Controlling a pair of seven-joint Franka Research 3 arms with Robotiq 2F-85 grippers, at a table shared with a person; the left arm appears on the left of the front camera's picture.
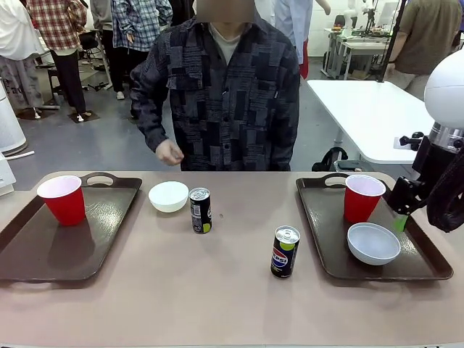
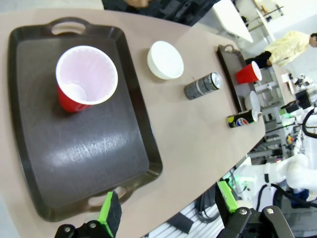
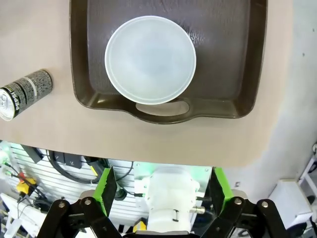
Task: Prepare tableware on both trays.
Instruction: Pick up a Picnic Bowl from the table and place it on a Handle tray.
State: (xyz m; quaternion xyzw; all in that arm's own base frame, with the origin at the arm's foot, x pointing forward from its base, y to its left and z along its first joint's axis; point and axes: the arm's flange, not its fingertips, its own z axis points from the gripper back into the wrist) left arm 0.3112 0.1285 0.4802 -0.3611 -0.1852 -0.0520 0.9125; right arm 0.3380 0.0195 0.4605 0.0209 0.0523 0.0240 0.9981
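The right tray carries a cup toward its far end and a bowl toward its near end; the right gripper hangs by its right rim, jaws wide and empty. On the table just left of that tray stands a can, and farther left stand a second can and a second bowl, both outside any tray. Well left of it lies the left tray with a second cup, the left gripper over its near rim, jaws wide, holding nothing.
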